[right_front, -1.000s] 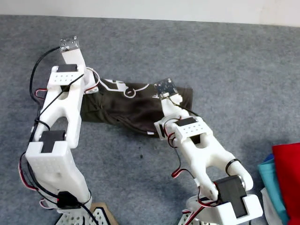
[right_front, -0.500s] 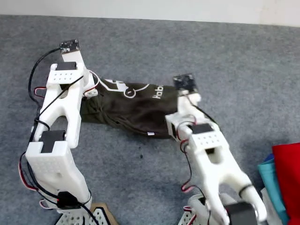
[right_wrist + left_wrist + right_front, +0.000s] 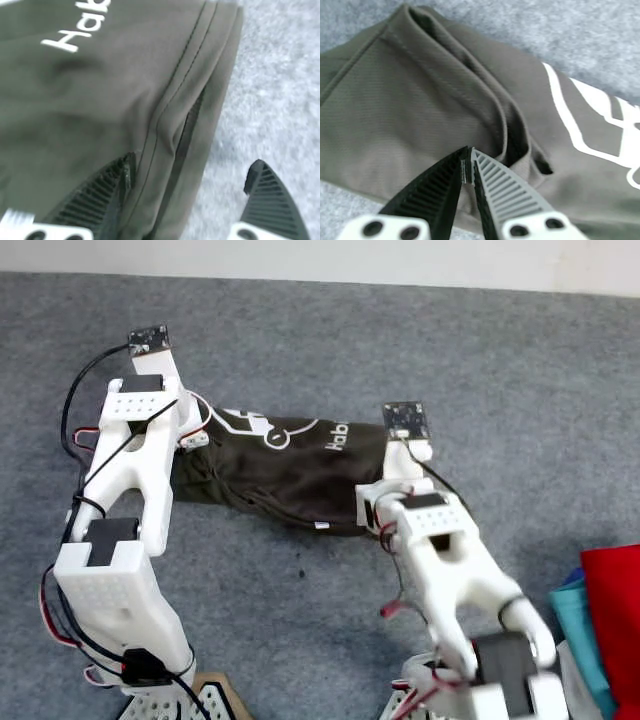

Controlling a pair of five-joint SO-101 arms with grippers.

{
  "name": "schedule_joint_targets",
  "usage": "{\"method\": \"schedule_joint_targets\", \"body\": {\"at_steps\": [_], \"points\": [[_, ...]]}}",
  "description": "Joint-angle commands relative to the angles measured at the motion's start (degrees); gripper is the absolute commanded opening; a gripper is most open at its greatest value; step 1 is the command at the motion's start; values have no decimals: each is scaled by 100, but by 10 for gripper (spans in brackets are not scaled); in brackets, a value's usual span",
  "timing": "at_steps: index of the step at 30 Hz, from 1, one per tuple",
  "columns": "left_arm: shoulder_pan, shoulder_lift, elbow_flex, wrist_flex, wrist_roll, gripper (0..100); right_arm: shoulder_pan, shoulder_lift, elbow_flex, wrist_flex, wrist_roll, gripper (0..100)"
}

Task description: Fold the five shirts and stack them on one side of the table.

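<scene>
Right end effector farther right; dark shirt on grey carpet.

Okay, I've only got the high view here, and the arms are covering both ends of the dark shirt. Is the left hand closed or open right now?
Observer: The left wrist view shows the left hand shut, with its tips together at a fold of the dark shirt. I cannot tell if cloth is pinched between them.
Operator: And the right one?
Observer: The right hand is open and straddles the shirt's seamed edge, one side on the cloth and the other over the bare grey table.
</scene>
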Motion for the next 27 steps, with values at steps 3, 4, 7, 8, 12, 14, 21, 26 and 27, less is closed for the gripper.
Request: {"method": "schedule_joint_targets", "body": {"at_steps": [3, 4, 7, 8, 12, 14, 21, 26, 27], "points": [[-154, -48, -48, -70, 9, 10, -84, 813, -1174, 295, -413, 337], [-154, -48, -48, -123, 9, 10, -127, 927, -1297, 338, -466, 321], [-154, -48, -31, -185, 9, 10, -347, 1095, -1499, 391, -501, 211], [-154, -48, -31, -185, 9, 10, -426, 1103, -1516, 391, -501, 168], [-154, -48, -31, -185, 9, 10, -541, 1112, -1516, 391, -466, 94], [-154, -48, -31, -185, 9, 10, -514, 1112, -1516, 391, -475, 91], [-154, -48, -31, -185, 9, 10, -365, 1103, -1560, 804, -448, 8], [-295, -84, -48, -141, 9, 11, 48, 1095, -1569, 840, -448, 8], [-347, -92, -57, -132, 9, 12, 136, 1095, -1569, 840, -448, 8]]}}
